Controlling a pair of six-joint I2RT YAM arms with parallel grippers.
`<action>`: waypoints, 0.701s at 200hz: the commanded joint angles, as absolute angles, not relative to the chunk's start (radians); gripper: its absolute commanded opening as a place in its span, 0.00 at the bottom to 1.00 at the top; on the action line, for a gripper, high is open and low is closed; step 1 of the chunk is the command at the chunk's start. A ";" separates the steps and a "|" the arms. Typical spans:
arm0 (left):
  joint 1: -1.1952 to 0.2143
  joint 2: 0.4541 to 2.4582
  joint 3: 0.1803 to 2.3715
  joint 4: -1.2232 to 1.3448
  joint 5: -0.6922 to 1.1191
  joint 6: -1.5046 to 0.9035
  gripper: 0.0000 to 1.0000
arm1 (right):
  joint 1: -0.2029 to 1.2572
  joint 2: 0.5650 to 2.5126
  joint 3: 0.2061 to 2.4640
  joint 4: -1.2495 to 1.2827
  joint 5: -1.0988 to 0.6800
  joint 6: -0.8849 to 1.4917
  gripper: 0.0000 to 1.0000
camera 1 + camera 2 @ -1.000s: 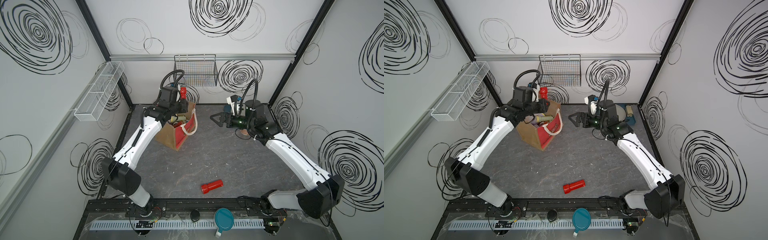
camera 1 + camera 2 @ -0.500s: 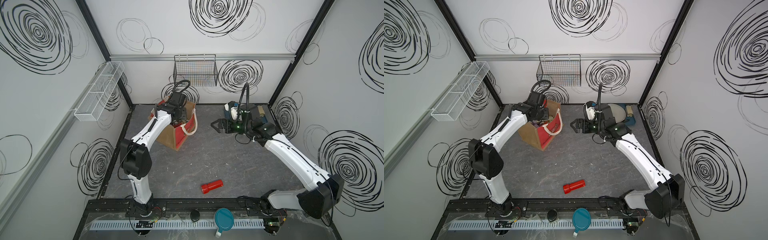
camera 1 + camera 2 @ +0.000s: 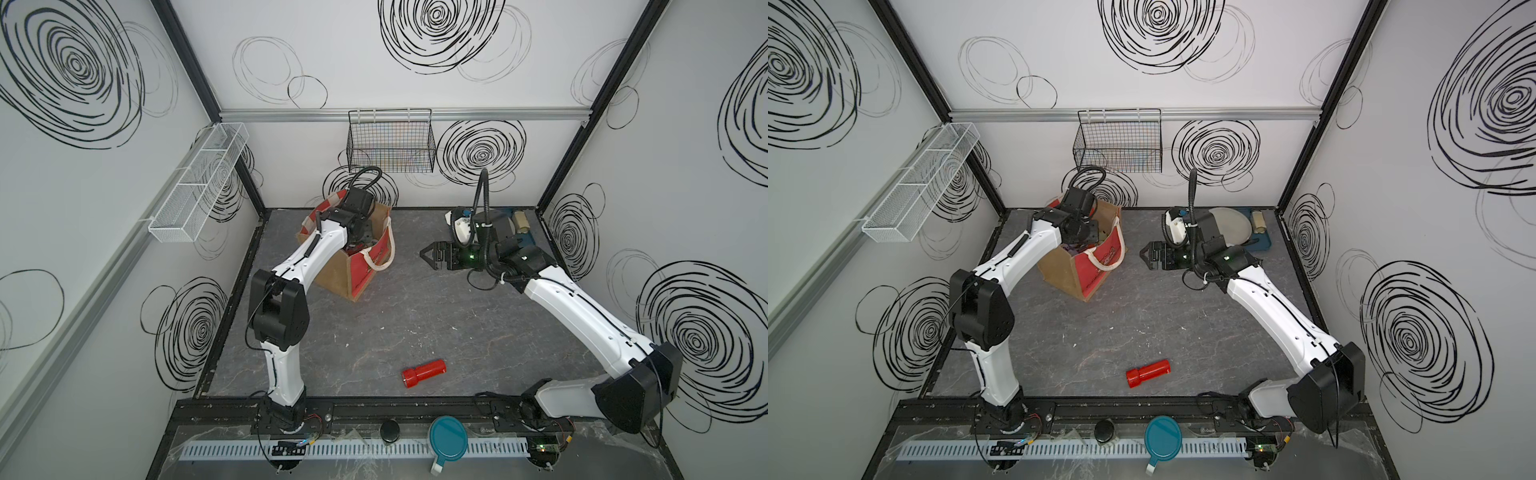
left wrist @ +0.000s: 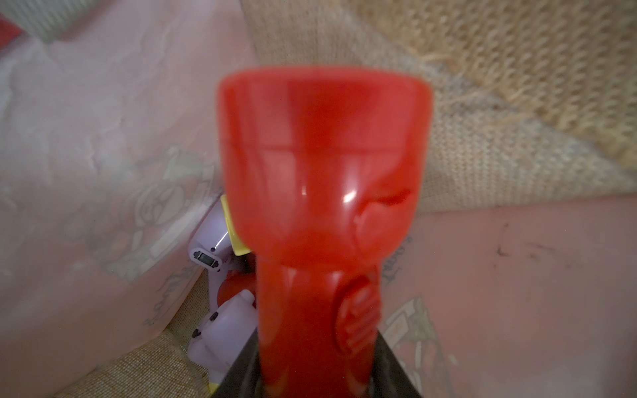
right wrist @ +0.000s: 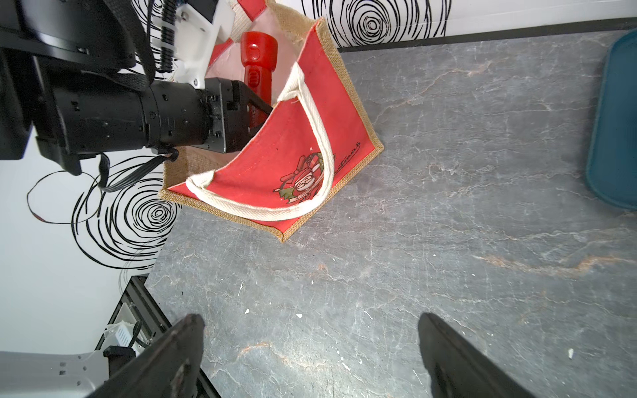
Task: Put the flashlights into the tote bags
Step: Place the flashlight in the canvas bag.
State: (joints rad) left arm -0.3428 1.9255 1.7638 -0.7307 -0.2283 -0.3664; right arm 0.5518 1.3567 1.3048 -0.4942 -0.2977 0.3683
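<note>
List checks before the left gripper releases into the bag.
1. Grip: left gripper shut on held red flashlight: ok.
2. Flashlight head inside tote bag mouth: ok.
3. Bag standing, mouth open: ok.
4. Landing room beside lilac flashlights below: cannot tell.
5. Other arm: right gripper open, apart from bag: ok.
6. Next pick: loose red flashlight lying in the open: ok.

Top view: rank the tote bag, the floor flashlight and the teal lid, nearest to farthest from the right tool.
1. Tote bag: on the left-arm side of the open right tool, at the back.
2. Floor flashlight: lying on the mat near the front.
3. Teal lid: beyond the front rail.
</note>
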 commanded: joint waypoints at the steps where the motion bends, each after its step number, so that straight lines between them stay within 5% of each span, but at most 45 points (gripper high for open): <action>1: -0.334 1.924 1.793 -0.695 -0.249 -0.377 0.17 | 0.556 1.319 1.295 -0.514 -0.279 0.357 1.00; 45: -0.336 1.904 1.797 -0.693 -0.249 -0.386 0.38 | 0.556 1.316 1.300 -0.535 -0.279 0.346 1.00; 96: -0.338 1.856 1.840 -0.714 -0.257 -0.377 0.77 | 0.562 1.285 1.292 -0.614 -0.251 0.344 1.00; 140: -0.362 1.756 1.874 -0.763 -0.284 -0.321 0.83 | 0.563 1.247 1.247 -0.662 -0.222 0.392 1.00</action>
